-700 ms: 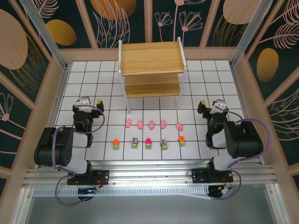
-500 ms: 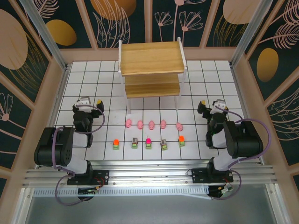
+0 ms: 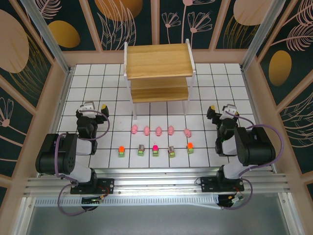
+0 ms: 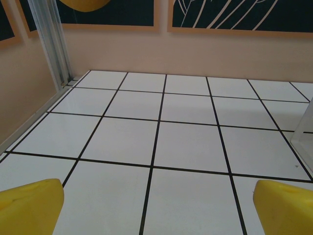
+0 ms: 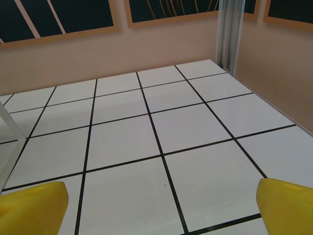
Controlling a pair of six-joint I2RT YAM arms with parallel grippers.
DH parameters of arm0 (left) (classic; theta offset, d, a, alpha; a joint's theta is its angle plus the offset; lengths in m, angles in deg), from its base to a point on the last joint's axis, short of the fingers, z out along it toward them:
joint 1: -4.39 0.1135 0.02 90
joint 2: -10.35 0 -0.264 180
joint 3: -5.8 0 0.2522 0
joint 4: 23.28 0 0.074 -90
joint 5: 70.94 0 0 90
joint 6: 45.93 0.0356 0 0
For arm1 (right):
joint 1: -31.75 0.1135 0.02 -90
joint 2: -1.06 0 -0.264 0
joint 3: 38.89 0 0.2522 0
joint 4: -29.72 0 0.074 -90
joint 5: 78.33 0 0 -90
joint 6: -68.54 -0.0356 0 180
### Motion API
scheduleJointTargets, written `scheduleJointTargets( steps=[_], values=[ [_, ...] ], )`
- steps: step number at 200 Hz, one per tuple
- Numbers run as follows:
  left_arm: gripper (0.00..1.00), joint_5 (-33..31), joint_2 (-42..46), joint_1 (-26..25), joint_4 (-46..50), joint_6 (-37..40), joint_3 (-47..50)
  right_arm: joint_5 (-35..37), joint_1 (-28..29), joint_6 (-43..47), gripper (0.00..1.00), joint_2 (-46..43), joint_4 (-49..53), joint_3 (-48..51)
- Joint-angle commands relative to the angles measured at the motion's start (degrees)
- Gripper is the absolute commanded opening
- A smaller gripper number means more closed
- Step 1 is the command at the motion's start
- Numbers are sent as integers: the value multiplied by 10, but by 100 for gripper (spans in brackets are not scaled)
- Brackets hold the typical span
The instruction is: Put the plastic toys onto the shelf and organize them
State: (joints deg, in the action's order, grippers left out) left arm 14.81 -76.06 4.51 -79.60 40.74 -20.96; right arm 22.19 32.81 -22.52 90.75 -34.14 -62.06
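top view, near edge: both arm bases (image 3: 90, 183) are bolted to the rail. next out, five blocks (image 3: 155, 150) stand in a left-to-right row on the table (image 3: 220, 78). all have green bases; the tops run orange, brownish, pink, brownish, orange from the left, and each block is apart from its neighbour. just beyond them, five pink pigs (image 3: 158, 131) lie in a parallel row, also spaced apart, none touching a block. both rows sit between the two arms. left gripper (image 3: 95, 106) hangs over the tiles to the left of the rows, jaws spread wide and gripping nothing. in the left wrist view the left pads (image 4: 30, 208) sit at the two bottom corners, with bare tile in the gap. right gripper (image 3: 221, 108) mirrors it to the right of the rows, jaws likewise spread wide, empty. the right pads (image 5: 32, 208) sit at the bottom corners over bare tile. farthest: the shelf (image 3: 159, 61) stands at the back centre of the table, two wooden boards on a white frame; the upper board partly hides the lower. all ten toys lie on the table in front of its legs.
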Motion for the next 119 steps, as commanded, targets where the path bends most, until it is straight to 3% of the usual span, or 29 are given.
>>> scheduleJointTargets(
  steps=[1,96,119],
  values=[
    [99,11,-6,6,-19,-11,-10,13,-4,-8,99,5,-27,-14],
    [99,10,-5,6,-20,-10,-9,11,-5,-9,99,5,-26,-14],
    [99,-14,-2,6,-18,-16,-10,11,-5,-9,99,5,-27,-14]
  ],
)
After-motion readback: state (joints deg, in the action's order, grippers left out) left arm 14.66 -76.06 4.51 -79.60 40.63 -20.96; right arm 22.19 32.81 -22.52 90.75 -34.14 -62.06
